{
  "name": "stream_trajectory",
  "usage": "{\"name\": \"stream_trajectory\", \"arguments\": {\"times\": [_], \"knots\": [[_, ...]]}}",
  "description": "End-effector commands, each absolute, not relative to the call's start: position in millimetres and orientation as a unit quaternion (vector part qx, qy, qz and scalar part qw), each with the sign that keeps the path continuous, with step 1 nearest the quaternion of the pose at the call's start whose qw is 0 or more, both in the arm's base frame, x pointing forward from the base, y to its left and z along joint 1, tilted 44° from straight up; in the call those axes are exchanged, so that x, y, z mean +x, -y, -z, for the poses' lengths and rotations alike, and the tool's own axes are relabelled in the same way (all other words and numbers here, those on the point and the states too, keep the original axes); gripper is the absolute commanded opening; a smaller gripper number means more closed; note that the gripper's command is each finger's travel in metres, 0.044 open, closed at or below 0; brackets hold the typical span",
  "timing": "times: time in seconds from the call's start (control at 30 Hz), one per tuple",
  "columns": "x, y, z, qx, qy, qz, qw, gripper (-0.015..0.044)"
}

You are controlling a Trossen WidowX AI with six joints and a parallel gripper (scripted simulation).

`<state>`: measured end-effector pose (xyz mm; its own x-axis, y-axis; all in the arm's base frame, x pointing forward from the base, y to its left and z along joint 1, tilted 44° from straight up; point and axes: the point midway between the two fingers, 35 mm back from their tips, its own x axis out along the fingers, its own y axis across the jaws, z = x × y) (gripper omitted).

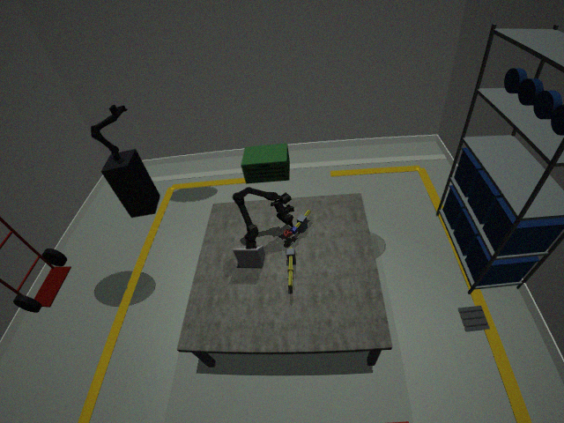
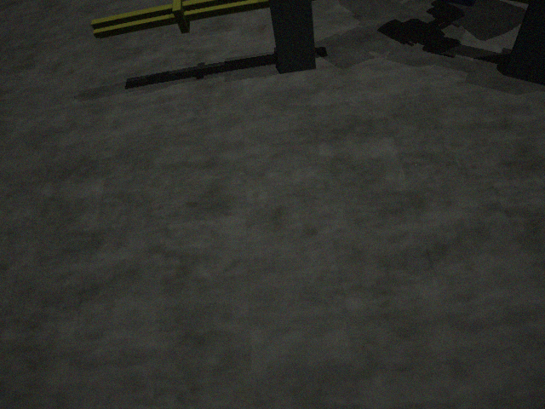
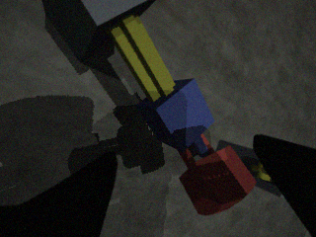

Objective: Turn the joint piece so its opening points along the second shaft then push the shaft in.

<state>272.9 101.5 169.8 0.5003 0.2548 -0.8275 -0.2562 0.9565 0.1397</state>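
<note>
The claw is spread wide and empty above the red joint piece, probably so its fingers can straddle it. The joint piece hangs off the blue hinge part over the bench.

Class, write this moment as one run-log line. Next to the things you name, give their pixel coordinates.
gripper (image 1: 293, 226) (image 3: 184, 149): open | over: red joint piece (image 1: 287, 233) (image 3: 217, 180) | held: nothing | second shaft (image 1: 290, 270) (image 2: 220, 8): not inserted

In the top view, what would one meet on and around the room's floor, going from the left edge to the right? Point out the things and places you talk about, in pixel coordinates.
Red hand truck (image 1: 55, 285) → black pedestal with a second arm (image 1: 131, 184) → block under the working arm's base (image 1: 249, 257) → block holding the second shaft (image 1: 290, 251) → shelf rack (image 1: 482, 59)
</note>
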Motion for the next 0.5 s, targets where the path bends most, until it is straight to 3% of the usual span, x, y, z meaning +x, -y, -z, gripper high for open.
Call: {"name": "stream_trajectory", "arguments": {"times": [0.0,0.47], "knots": [[265,-76,-152,0.003,-0.525,-0.141,0.839,0.044],[217,-9,-126,0.108,-0.633,-0.154,0.751,0.044]]}}
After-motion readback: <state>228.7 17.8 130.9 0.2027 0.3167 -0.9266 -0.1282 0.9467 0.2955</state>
